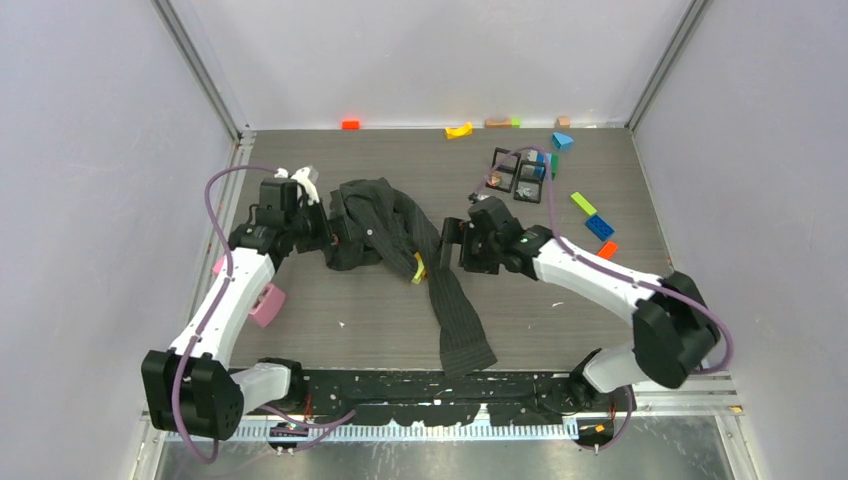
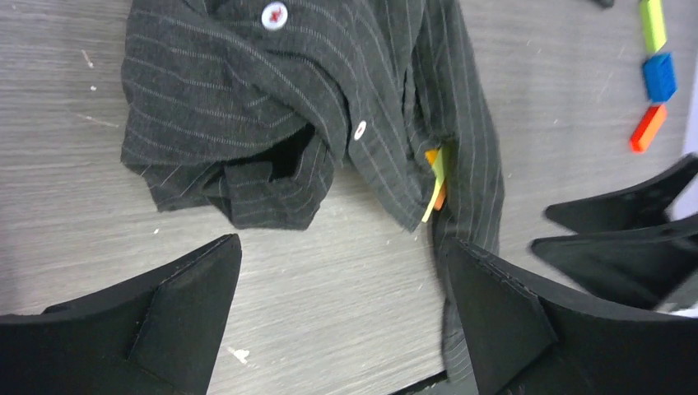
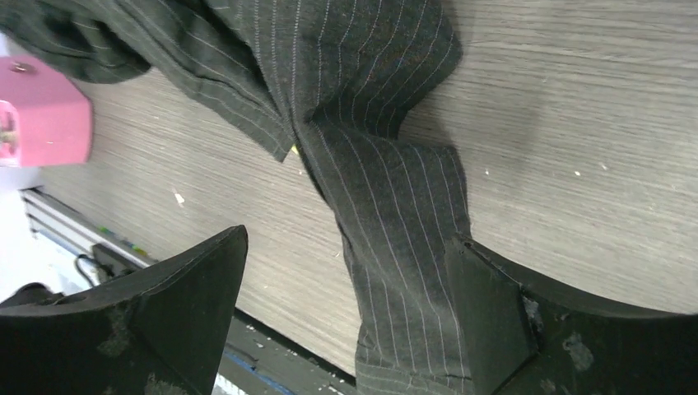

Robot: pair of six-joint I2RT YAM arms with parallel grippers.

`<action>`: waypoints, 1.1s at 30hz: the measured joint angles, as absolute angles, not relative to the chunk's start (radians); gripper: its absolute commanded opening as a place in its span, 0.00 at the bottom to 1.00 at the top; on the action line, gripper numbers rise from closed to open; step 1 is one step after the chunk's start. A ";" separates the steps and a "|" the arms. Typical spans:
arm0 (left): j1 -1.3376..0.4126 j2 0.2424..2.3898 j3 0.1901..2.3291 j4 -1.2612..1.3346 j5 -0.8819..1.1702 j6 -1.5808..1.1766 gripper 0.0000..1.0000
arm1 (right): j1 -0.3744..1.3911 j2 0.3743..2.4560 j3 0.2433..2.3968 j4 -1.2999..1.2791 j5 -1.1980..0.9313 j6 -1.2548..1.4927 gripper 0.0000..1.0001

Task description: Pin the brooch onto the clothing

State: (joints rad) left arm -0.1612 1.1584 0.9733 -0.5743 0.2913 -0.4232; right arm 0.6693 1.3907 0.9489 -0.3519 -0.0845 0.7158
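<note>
The dark pinstriped shirt (image 1: pixel 385 228) lies crumpled at the table's middle, with one sleeve (image 1: pixel 458 320) running toward the near edge. White buttons (image 2: pixel 274 15) and yellow-green and orange blocks (image 2: pixel 435 179) show in the left wrist view. My left gripper (image 1: pixel 322 228) is open and empty at the shirt's left edge, its jaws (image 2: pixel 344 243) over the cloth. My right gripper (image 1: pixel 450 245) is open at the shirt's right side, its jaws (image 3: pixel 347 239) straddling the sleeve (image 3: pixel 395 214). I cannot pick out a brooch; small items sit in black trays (image 1: pixel 520 175) at the back right.
A pink block (image 1: pixel 265 305) lies beside the left arm and shows in the right wrist view (image 3: pixel 41 111). Coloured blocks (image 1: pixel 598 225) are scattered at the right and along the back wall (image 1: pixel 458 130). The black base rail (image 1: pixel 440 385) runs along the near edge.
</note>
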 measured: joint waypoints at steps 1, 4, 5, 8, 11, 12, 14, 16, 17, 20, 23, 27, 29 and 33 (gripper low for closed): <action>-0.154 1.161 0.965 -0.556 0.295 -0.445 1.00 | 0.682 1.423 0.957 -0.351 -0.080 0.713 0.95; -0.141 1.187 0.963 -0.492 0.303 -0.492 1.00 | 0.694 1.515 1.004 -0.348 -0.071 0.693 0.95; -0.138 1.200 0.963 -0.475 0.302 -0.499 1.00 | 0.694 1.550 1.032 -0.347 -0.068 0.682 0.95; -0.128 1.237 0.963 -0.446 0.288 -0.515 1.00 | 0.694 1.617 1.102 -0.344 -0.065 0.650 0.95; -0.120 1.274 0.966 -0.432 0.260 -0.516 1.00 | 0.694 1.674 1.169 -0.343 -0.064 0.622 0.91; -0.118 1.287 0.969 -0.429 0.253 -0.516 1.00 | 0.694 1.693 1.188 -0.342 -0.064 0.614 0.88; -0.117 1.315 0.981 -0.426 0.244 -0.514 0.98 | 0.694 1.730 1.223 -0.343 -0.065 0.598 0.82; -0.117 1.346 0.996 -0.416 0.236 -0.509 0.85 | 0.694 1.764 1.250 -0.345 -0.066 0.584 0.71; -0.117 1.360 1.001 -0.409 0.234 -0.505 0.72 | 0.694 1.780 1.260 -0.345 -0.069 0.578 0.67; -0.116 1.404 1.015 -0.397 0.230 -0.486 0.37 | 0.694 1.818 1.280 -0.349 -0.081 0.563 0.24; -0.116 1.476 1.061 -0.410 0.233 -0.460 0.03 | 0.694 1.838 1.301 -0.372 -0.089 0.551 0.02; -0.115 1.552 1.124 -0.439 0.232 -0.420 0.00 | 0.694 1.836 1.349 -0.425 -0.064 0.537 0.01; -0.116 1.538 1.131 -0.455 0.216 -0.407 0.00 | 0.694 1.818 1.383 -0.465 -0.030 0.517 0.01; -0.109 1.439 1.169 -0.517 0.144 -0.364 0.00 | 0.694 1.724 1.485 -0.569 0.056 0.464 0.01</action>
